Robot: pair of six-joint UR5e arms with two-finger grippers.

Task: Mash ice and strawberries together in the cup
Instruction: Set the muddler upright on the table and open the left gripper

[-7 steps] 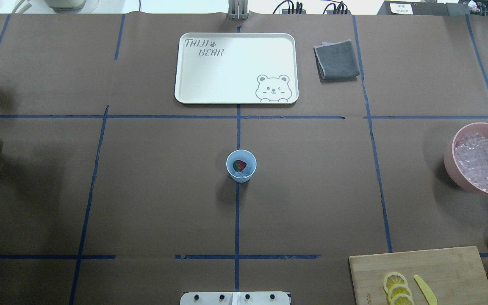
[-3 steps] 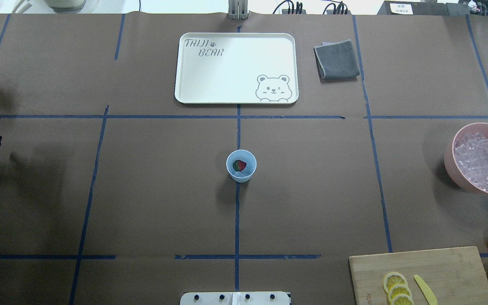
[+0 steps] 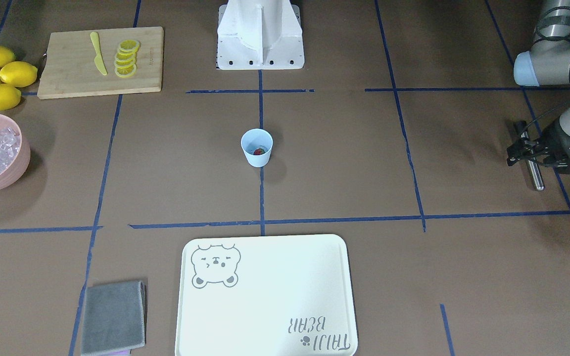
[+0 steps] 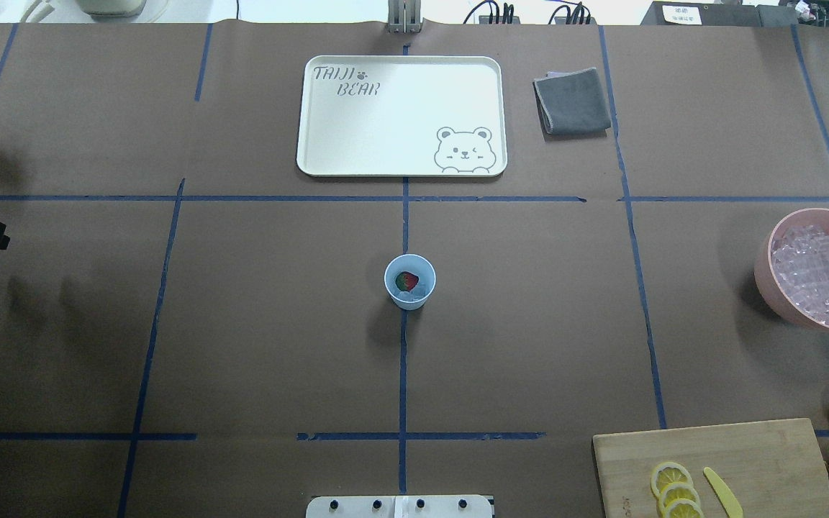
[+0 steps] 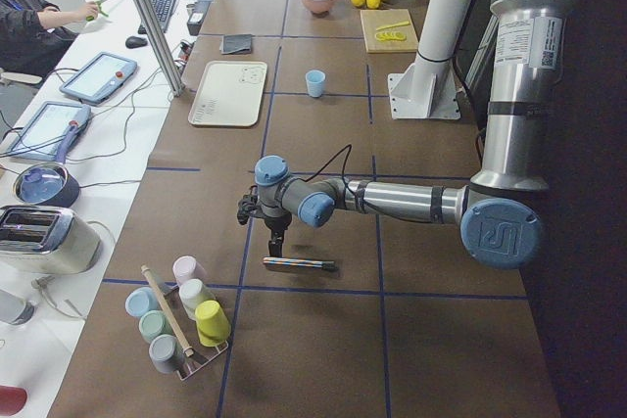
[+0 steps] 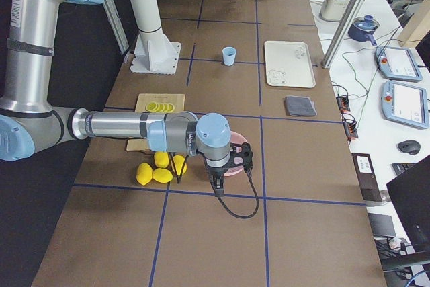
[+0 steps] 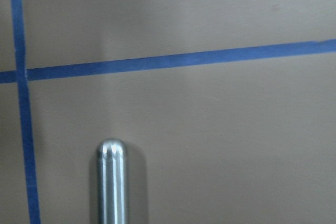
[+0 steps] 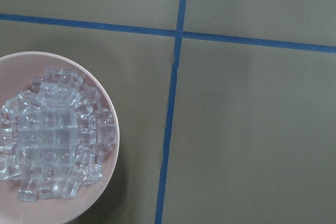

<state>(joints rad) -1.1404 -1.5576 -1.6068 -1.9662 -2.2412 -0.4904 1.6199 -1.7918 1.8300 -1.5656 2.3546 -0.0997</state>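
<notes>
The left tool (image 3: 526, 149) is getting cut off at the overhead view's left edge; the front view is showing it open above a level steel rod (image 3: 535, 172). Well apart from it, at mid-table (image 4: 242, 324), the cup (image 4: 409, 304) is standing upright, holding the strawberry (image 4: 406, 280) and barely discernible ice (image 4: 420, 291). Far right, the right tool (image 6: 219, 183) is hovering beside the bowl (image 4: 763, 277); whether it is clenched I cannot tell.

I count one cup (image 3: 257, 154) at mid-table and several more on a rack, one strawberry (image 4: 406, 280), four lemons (image 3: 18, 73), one pink bowl (image 3: 20, 163), one tray (image 3: 265, 296), one cloth (image 3: 113, 316), one cutting board (image 3: 77, 74), one metal rod (image 3: 536, 175).
</notes>
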